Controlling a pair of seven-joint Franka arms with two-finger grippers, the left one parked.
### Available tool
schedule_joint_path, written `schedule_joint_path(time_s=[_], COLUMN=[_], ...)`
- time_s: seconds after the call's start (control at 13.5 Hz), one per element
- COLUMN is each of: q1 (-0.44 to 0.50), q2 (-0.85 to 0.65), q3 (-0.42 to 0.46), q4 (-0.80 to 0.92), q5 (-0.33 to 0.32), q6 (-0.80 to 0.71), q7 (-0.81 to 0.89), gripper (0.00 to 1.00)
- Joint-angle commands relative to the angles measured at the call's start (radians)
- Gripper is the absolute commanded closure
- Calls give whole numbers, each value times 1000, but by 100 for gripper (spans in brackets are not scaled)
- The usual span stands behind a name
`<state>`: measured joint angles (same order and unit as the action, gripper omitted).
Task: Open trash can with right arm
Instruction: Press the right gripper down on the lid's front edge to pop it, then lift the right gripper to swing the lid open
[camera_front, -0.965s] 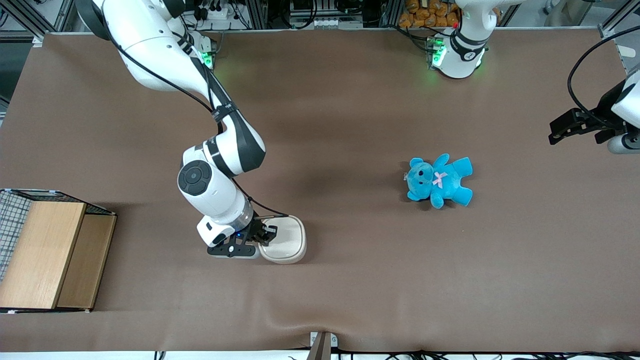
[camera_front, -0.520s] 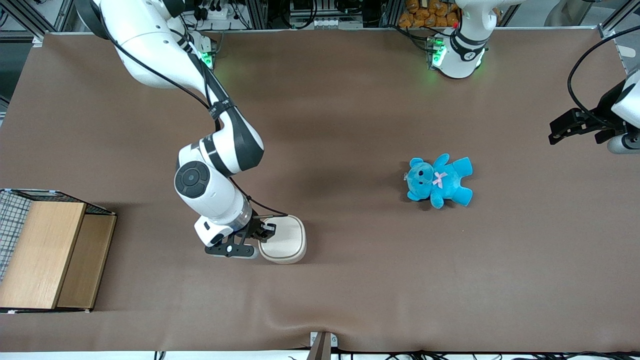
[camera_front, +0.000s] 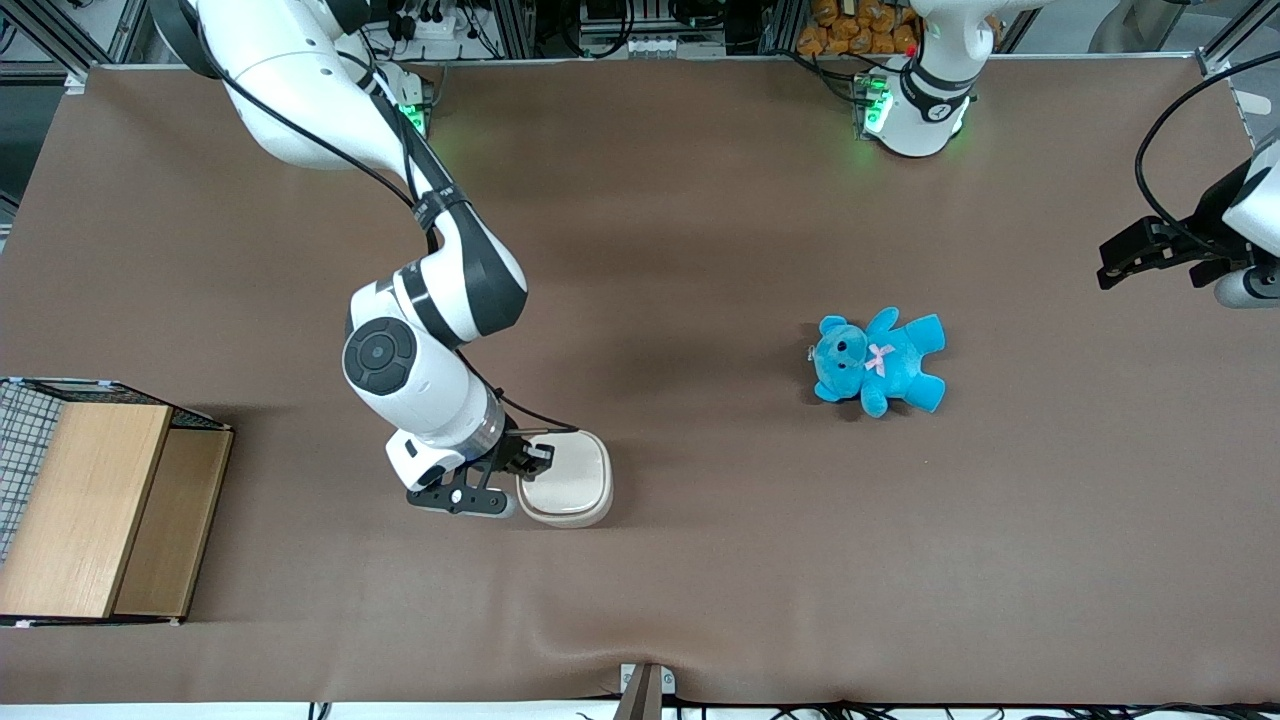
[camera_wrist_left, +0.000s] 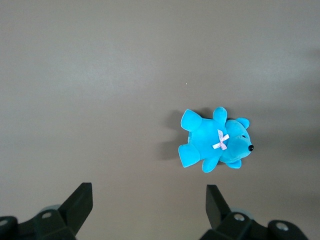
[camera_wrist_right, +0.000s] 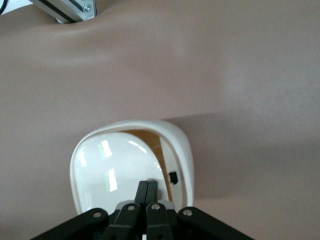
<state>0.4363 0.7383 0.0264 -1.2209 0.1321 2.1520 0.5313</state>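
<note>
The cream-white trash can (camera_front: 570, 486) stands on the brown table, nearer the front camera than the right arm's elbow. My right gripper (camera_front: 522, 462) is at the can's edge on the working arm's side, fingers pressed together against the lid. In the right wrist view the glossy lid (camera_wrist_right: 112, 172) is tilted up inside the can's rim (camera_wrist_right: 182, 152). A strip of tan inside (camera_wrist_right: 154, 145) shows in the gap. The shut gripper (camera_wrist_right: 147, 186) rests on the lid with nothing between the fingertips.
A blue teddy (camera_front: 878, 360) lies toward the parked arm's end of the table and also shows in the left wrist view (camera_wrist_left: 215, 140). A wooden-topped wire crate (camera_front: 95, 510) stands at the working arm's end. A table mount (camera_front: 645, 690) sits at the near edge.
My right arm's wrist and gripper have risen slightly, staying at the can's edge. The lid looks tilted a little more. The teddy and crate have not moved.
</note>
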Motion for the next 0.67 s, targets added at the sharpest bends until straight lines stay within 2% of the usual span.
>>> schedule_joint_path(time_s=[0.0,0.22,0.59], q1=[-7,-7,-5], q2=[-5,-5,-5], q3=[30,63,93], q4=[69,92,129], q5=[-8,3,81], q6=[-81,-95,-95], q7=[68,111,193], gripper=[100,100,100])
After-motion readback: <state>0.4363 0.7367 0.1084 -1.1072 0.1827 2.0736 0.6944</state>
